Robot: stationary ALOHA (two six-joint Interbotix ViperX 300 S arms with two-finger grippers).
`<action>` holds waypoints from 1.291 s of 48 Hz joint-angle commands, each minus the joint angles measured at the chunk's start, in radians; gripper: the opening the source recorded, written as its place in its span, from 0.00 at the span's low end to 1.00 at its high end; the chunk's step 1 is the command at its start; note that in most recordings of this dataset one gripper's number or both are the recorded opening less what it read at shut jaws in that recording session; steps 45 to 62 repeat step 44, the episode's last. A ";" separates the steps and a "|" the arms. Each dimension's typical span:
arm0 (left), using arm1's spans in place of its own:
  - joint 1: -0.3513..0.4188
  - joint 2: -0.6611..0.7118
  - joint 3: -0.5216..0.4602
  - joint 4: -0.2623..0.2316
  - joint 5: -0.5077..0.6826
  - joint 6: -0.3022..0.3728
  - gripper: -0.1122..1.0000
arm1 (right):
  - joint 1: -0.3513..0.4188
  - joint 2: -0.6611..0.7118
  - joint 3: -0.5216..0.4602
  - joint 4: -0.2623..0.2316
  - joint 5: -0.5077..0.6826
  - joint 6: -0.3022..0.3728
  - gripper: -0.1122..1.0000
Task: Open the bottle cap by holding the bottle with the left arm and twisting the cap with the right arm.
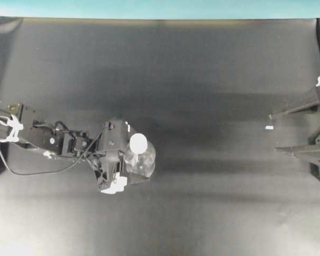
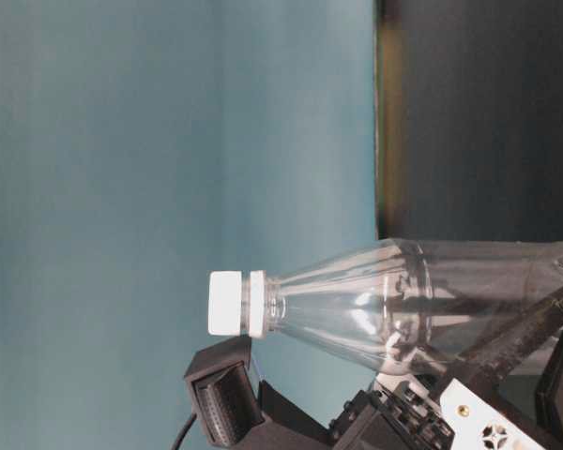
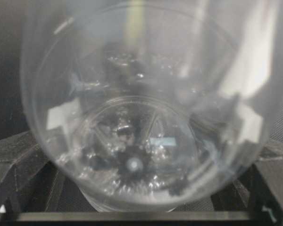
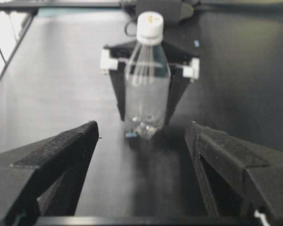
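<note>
— While the bottle [image 1: 140,160] stood upright on the dark surface [image 1: 202,80], where was the left arm [image 1: 48,141]?

— Right at the bottle. Its tool [image 4: 148,66] sat with a finger on either side of the clear body, jaws spread wide; whether the pads pressed the plastic or only flanked it, I could not tell. The left wrist view was filled by the bottle's lower body.

— And the bottle cap [image 4: 149,27]?

— White, seated on the bottle's neck, above the left tool's fingers. Nothing touched it.

— The right arm?

— Well apart from the bottle, at the surface's far edge in the overhead view. Its tool [image 1: 298,130] was spread open and empty, fingers pointing toward the bottle, which showed between them in the right wrist view.

— Anything else near the bottle?

— A small white tape mark [image 1: 269,128] lay on the surface, far from the bottle, beside the right tool's fingertips.
</note>
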 commanded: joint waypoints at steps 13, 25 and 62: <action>-0.003 -0.014 -0.009 0.003 0.002 -0.006 0.97 | -0.006 -0.077 0.064 -0.002 0.017 0.009 0.75; -0.003 -0.015 -0.011 0.002 0.002 -0.005 0.97 | -0.008 -0.095 0.072 -0.002 0.012 0.009 0.75; -0.005 -0.025 -0.015 0.003 -0.011 -0.005 0.97 | -0.008 -0.097 0.098 -0.002 -0.015 -0.006 0.75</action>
